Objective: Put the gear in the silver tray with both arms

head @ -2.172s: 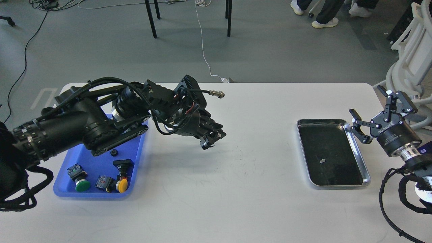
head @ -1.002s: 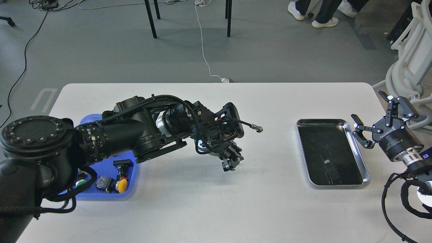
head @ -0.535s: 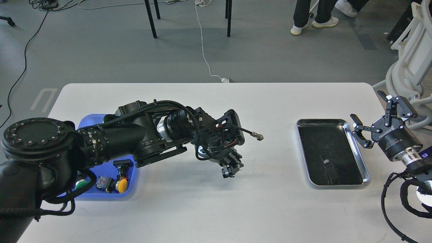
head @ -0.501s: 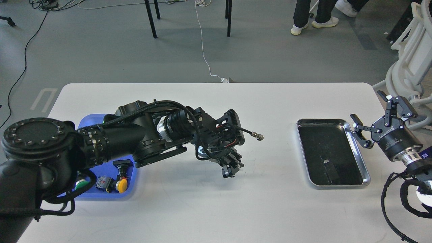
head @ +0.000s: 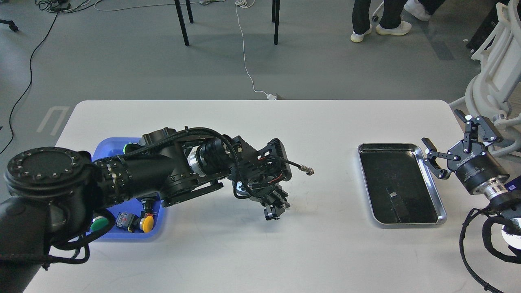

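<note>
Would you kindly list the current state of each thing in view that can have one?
Silver tray: flat on the table, nothing in it.
Blue tray: holds push buttons, partly hidden by the left arm.
Left gripper: over bare table, jaws indistinct.
Right gripper: open, beside the silver tray.

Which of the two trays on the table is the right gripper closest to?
The silver tray: the right gripper hovers at its far right corner, while the blue tray lies across the table.

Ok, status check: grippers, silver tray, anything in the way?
Left gripper mid-table, grip unclear. Right gripper open beside silver tray. Tray holds no gear. Path unobstructed.
</note>
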`<state>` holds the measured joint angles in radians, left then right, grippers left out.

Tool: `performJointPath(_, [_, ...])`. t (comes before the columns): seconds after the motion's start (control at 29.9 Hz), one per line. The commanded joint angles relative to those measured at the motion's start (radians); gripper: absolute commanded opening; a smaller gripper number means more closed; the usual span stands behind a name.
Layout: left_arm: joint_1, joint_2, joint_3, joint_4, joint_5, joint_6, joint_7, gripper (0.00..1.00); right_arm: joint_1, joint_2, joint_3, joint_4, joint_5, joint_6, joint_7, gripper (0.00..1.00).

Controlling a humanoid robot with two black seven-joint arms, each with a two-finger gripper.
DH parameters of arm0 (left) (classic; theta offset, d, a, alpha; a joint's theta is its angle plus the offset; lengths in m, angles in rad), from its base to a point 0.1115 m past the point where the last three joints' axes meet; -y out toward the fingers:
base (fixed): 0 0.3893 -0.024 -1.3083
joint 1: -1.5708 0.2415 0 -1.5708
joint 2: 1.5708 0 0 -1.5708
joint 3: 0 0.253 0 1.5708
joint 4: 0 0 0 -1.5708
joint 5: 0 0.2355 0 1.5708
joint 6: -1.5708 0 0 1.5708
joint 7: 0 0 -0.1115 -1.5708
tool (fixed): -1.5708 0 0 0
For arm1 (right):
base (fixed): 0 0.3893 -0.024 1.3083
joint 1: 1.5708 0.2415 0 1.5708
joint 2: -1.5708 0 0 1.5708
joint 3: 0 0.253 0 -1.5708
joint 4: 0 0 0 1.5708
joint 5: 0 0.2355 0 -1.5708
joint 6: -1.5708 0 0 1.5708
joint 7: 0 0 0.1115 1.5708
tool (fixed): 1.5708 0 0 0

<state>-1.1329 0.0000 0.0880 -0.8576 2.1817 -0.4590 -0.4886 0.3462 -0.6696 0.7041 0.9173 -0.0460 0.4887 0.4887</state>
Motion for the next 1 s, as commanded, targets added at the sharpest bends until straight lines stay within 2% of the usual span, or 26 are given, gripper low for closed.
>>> performJointPath(0.0, [0.001,0.000,-0.001,0.000,0.000,0.000,0.000,0.68,0.002,-0.002,0.000,0.000,0.000,0.000,0.000,0.99])
performJointPath(0.07, [-0.002,0.000,-0.001,0.000,0.000,0.000,0.000,0.79,0.000,-0.004,0.002,0.002,-0.002,0.000,0.000,0.99])
performJointPath(0.13, [-0.002,0.000,-0.011,0.000,0.000,0.002,0.000,0.84,0.000,-0.005,0.002,0.002,0.000,0.000,0.000,0.99])
performJointPath(0.27, [-0.010,0.000,-0.037,-0.008,-0.058,0.017,0.000,0.88,0.002,-0.008,0.002,0.005,0.000,0.000,0.000,0.99])
performJointPath(0.4, [-0.010,0.000,-0.166,-0.012,-0.219,0.046,0.000,0.89,0.002,-0.008,0.003,0.008,-0.002,0.000,0.000,0.99])
performJointPath(0.5, [0.001,0.000,-0.255,-0.056,-0.438,0.057,0.000,0.90,0.000,-0.010,0.003,0.009,-0.002,0.000,0.000,0.99])
performJointPath(0.6, [0.024,0.105,-0.280,-0.102,-0.680,0.065,0.000,0.91,0.002,-0.008,0.002,0.012,-0.002,0.000,0.000,0.99])
performJointPath(0.67, [0.067,0.182,-0.304,-0.141,-0.852,0.071,0.000,0.91,0.002,-0.008,0.000,0.032,-0.003,0.000,0.000,0.99])
performJointPath(0.8, [0.234,0.317,-0.431,-0.204,-1.227,0.068,0.000,0.93,0.005,-0.011,-0.003,0.075,-0.006,0.000,0.000,0.99])
performJointPath(0.9, [0.381,0.371,-0.566,-0.228,-1.403,0.062,0.000,0.93,0.007,-0.030,-0.003,0.127,-0.023,0.000,0.000,0.99])
performJointPath(0.97, [0.491,0.377,-0.663,-0.228,-1.467,0.066,0.000,0.98,0.007,-0.047,-0.003,0.161,-0.069,0.000,0.000,0.99])
